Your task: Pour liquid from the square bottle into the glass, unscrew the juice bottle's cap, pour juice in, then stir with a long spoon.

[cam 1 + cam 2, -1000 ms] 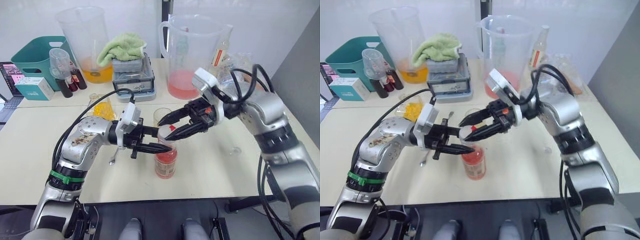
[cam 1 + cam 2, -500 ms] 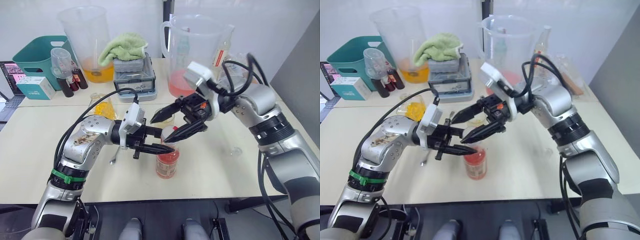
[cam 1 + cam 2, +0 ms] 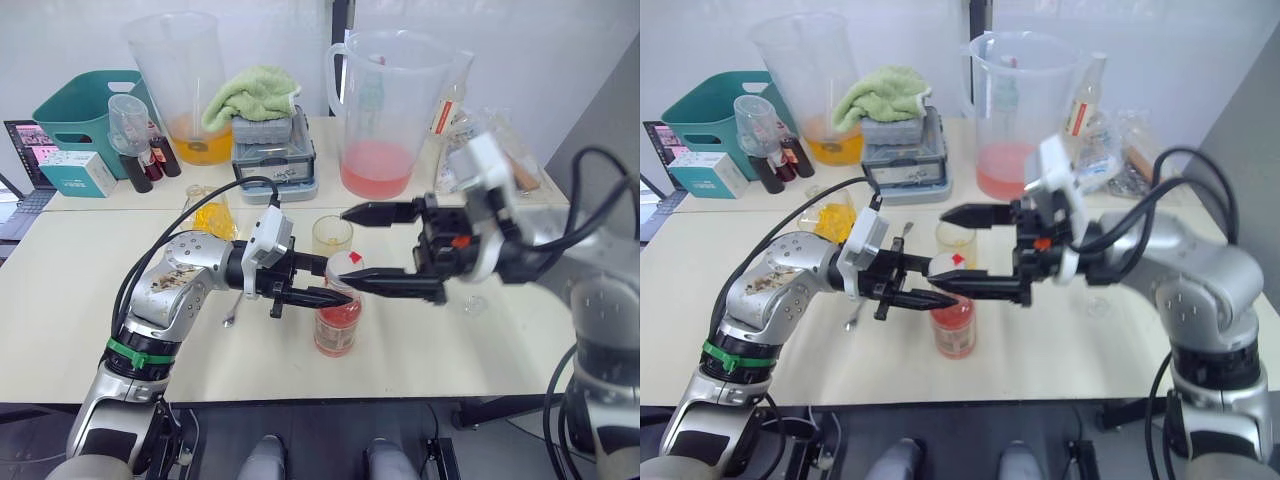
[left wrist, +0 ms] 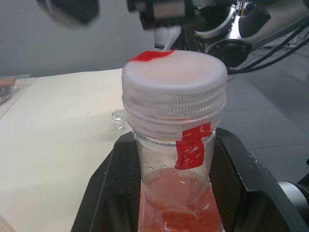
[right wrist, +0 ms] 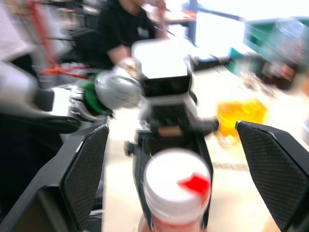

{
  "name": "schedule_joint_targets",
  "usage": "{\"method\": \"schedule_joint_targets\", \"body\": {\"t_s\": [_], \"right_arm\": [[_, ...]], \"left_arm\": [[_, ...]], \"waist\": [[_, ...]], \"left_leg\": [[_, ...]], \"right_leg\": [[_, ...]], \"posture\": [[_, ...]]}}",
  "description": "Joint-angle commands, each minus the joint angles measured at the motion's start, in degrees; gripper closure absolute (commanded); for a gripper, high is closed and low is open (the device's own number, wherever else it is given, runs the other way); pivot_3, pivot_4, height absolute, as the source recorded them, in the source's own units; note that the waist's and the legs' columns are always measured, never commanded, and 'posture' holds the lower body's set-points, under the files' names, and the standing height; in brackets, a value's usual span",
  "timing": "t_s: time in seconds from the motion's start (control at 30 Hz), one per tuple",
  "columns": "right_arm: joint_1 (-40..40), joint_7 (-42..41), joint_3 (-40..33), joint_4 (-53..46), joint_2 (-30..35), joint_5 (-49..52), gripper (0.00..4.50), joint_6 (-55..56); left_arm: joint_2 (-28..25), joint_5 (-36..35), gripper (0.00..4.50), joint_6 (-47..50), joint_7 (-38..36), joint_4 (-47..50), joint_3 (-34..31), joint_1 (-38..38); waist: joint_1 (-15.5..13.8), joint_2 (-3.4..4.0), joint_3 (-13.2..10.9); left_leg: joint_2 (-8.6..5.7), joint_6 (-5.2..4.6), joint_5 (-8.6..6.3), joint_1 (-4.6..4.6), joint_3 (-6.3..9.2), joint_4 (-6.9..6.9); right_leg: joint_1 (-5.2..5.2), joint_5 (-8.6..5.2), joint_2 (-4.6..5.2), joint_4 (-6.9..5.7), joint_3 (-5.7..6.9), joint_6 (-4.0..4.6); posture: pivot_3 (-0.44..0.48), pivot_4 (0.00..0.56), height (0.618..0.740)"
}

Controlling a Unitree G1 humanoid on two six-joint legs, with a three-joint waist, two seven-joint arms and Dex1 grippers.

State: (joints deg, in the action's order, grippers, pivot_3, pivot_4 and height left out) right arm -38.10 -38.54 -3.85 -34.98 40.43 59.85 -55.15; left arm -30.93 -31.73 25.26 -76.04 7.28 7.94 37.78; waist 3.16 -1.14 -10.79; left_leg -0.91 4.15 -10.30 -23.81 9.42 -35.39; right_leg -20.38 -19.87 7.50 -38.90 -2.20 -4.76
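Observation:
The juice bottle (image 3: 335,322) stands upright near the table's front, pink juice in its lower half. My left gripper (image 3: 324,282) is shut on its neck just under the white cap (image 3: 345,265), which sits on the bottle with a red mark on top. My right gripper (image 3: 348,247) comes in from the right, open wide, with one finger level with the cap and the other above the glass (image 3: 332,236). The glass stands just behind the bottle with a little yellow liquid. The square bottle (image 3: 208,213) is behind my left arm. The long spoon (image 3: 229,316) lies partly under that arm.
Two large clear pitchers (image 3: 378,110) (image 3: 185,85) stand at the back, with grey boxes under a green towel (image 3: 262,90) between them. A teal basket (image 3: 75,110) and small dark bottles (image 3: 150,165) sit at the back left. A clear ball stopper (image 3: 472,303) lies to the right.
My right gripper has drawn back to the right, turned to lie level and spread its fingers wider around the cap. The left gripper keeps holding the bottle in the same spot.

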Motion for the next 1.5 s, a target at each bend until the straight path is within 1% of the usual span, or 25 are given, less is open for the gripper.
{"method": "schedule_joint_targets", "body": {"t_s": [0.03, 0.1, 0.2, 0.43, 0.57, 0.73, 0.8, 0.87, 0.9, 0.97, 1.1, 1.17, 1.23, 1.33, 1.4, 1.43, 1.5], "right_arm": [[2.57, 13.78, -2.67, -7.43, -1.71, 4.14, 0.02, -2.78], [3.55, 19.44, -2.58, -8.46, -3.07, 4.90, 0.02, -3.53], [3.84, 23.50, -2.36, -9.42, -3.24, 6.33, 0.02, -3.88], [3.77, 27.88, -1.33, -10.05, -1.74, 9.15, 0.02, -4.24], [3.33, 28.62, -0.69, -9.86, -1.03, 9.84, 1.11, -4.00], [3.22, 28.64, 0.00, -9.75, -0.41, 10.16, 2.89, -3.66], [3.25, 28.63, 0.22, -9.69, -0.16, 10.30, 3.49, -3.34], [3.09, 27.69, 0.66, -9.57, 0.06, 9.78, 4.22, -2.70], [3.04, 27.18, 0.89, -9.51, 0.15, 9.55, 4.47, -2.37], [2.75, 24.65, 1.74, -8.82, 0.51, 8.43, 4.47, -1.59], [0.77, 14.24, 3.11, -2.87, 2.43, 3.67, 4.47, 1.32], [-0.27, 10.58, 2.69, -0.88, 3.13, 2.40, 3.93, 2.86], [-0.82, 7.26, 0.76, -1.15, 3.70, 5.81, 3.31, 2.67], [-0.87, 7.01, 0.07, -2.43, 4.36, 7.96, 2.28, 1.72], [-0.37, 8.19, 1.78, -4.07, 5.29, 3.87, 1.58, 1.99], [-0.03, 8.58, 2.48, -4.49, 5.40, 2.92, 1.31, 1.84], [0.68, 9.23, 3.66, -4.88, 5.54, 1.08, 1.31, 1.64]], "left_arm": [[0.17, -0.68, 2.94, 0.41, 0.28, 0.88, -0.09, -0.13], [0.19, -0.70, 2.94, 0.42, 0.17, 0.76, -0.02, 0.00], [0.25, -0.67, 2.94, 0.39, 0.00, 0.46, 0.07, 0.26], [0.33, -0.67, 2.94, 0.28, -0.41, 0.22, 0.19, 0.43], [0.43, -0.64, 2.94, 0.23, -0.52, 0.06, 0.20, 0.51], [0.45, -0.49, 2.94, 0.10, -0.53, -0.08, 0.18, 0.47], [0.41, -0.45, 2.94, 0.09, -0.54, -0.10, 0.16, 0.45], [0.25, -0.40, 2.94, 0.03, -0.55, -0.02, 0.08, 0.31], [0.17, -0.37, 2.94, 0.00, -0.56, 0.05, 0.05, 0.23], [0.05, -0.33, 2.94, -0.04, -0.53, 0.10, -0.04, 0.12], [-0.10, -0.08, 2.94, -0.26, -0.44, 0.21, -0.08, -0.05], [-0.32, -0.20, 2.94, -0.14, -0.33, 0.59, -0.27, -0.23], [-0.61, -0.06, 2.94, -0.21, -0.16, 0.72, -0.46, -0.38], [-0.75, -0.15, 2.94, -0.33, -0.11, 0.63, -0.59, -0.43], [-0.44, -0.13, 2.94, -0.40, 0.10, 0.33, -0.45, -0.14], [-0.29, -0.05, 2.94, -0.49, 0.16, 0.16, -0.33, 0.01], [-0.11, 0.01, 2.94, -0.58, 0.21, 0.01, -0.19, 0.13]], "waist": [[-0.08, 0.00, 0.00], [-0.10, 0.00, 0.00], [-0.13, 0.00, 0.00], [-0.16, 0.00, 0.00], [-0.16, 0.00, 0.00], [-0.26, 0.00, 0.00], [-0.33, 0.00, 0.00], [-0.33, 0.00, 0.00], [-0.34, 0.00, 0.00], [-0.37, 0.00, 0.00], [-0.32, 0.00, 0.00], [-0.36, 0.00, 0.00], [-0.42, 0.00, 0.00], [-0.35, -0.01, 0.00], [-0.36, 0.00, 0.00], [-0.39, -0.01, 0.00], [-0.41, -0.01, 0.00]], "left_leg": [[0.00, 0.00, 0.00, 0.01, 0.01, 0.00], [0.00, 0.00, 0.00, 0.01, -0.01, 0.00], [0.00, 0.00, 0.00, 0.01, 0.00, 0.00], [0.00, -0.01, 0.00, 0.01, 0.00, 0.01], [0.00, -0.01, 0.00, 0.01, 0.00, 0.01], [0.00, -0.01, 0.00, 0.02, 0.00, 0.01], [0.00, -0.01, 0.00, 0.04, 0.00, 0.01], [0.00, -0.01, 0.00, 0.05, -0.01, 0.01], [0.00, -0.01, 0.00, 0.05, 0.00, 0.01], [0.00, -0.01, 0.00, 0.04, -0.01, 0.01], [0.00, -0.02, 0.00, 0.06, -0.02, 0.02], [0.00, -0.01, 0.00, 0.06, -0.02, 0.03], [0.00, -0.02, 0.00, 0.05, -0.02, 0.03], [0.00, -0.03, -0.01, 0.04, -0.02, 0.06], [0.00, -0.04, -0.02, 0.04, -0.02, 0.07], [0.00, -0.04, -0.02, 0.04, -0.02, 0.07], [0.00, -0.03, -0.02, 0.04, -0.01, 0.07]], "right_leg": [[0.00, 0.00, 0.00, 0.01, 0.01, 0.00], [0.02, 0.00, 0.00, 0.02, 0.00, 0.00], [0.02, 0.00, 0.00, 0.02, 0.00, 0.00], [0.02, 0.00, 0.00, 0.03, 0.00, 0.00], [0.02, 0.00, 0.00, 0.04, 0.00, 0.00], [0.03, 0.00, 0.00, 0.04, 0.00, 0.00], [0.06, 0.00, 0.00, 0.05, 0.01, 0.00], [0.06, 0.00, 0.00, 0.05, 0.00, 0.00], [0.06, 0.00, 0.00, 0.05, 0.00, 0.00], [0.06, 0.00, 0.00, 0.05, 0.00, 0.00], [0.06, 0.00, 0.00, 0.07, 0.00, 0.00], [0.06, 0.00, 0.00, 0.07, 0.00, 0.00], [0.06, 0.00, 0.00, 0.08, 0.00, 0.00], [0.05, 0.00, 0.00, 0.12, 0.00, 0.00], [0.05, 0.00, 0.00, 0.13, 0.00, 0.00], [0.05, 0.00, 0.00, 0.12, 0.00, 0.00], [0.05, 0.00, 0.00, 0.12, 0.01, 0.00]], "posture": [[0.000, 0.150, 0.740], [0.000, 0.150, 0.740], [0.000, 0.150, 0.740], [0.000, 0.150, 0.740], [0.000, 0.150, 0.740], [0.000, 0.150, 0.740], [0.000, 0.150, 0.740], [0.000, 0.150, 0.740], [0.000, 0.150, 0.740], [0.000, 0.150, 0.740], [0.000, 0.150, 0.740], [0.000, 0.150, 0.740], [0.000, 0.150, 0.740], [0.000, 0.150, 0.740], [0.000, 0.150, 0.740], [0.000, 0.150, 0.740], [0.000, 0.150, 0.740]]}}
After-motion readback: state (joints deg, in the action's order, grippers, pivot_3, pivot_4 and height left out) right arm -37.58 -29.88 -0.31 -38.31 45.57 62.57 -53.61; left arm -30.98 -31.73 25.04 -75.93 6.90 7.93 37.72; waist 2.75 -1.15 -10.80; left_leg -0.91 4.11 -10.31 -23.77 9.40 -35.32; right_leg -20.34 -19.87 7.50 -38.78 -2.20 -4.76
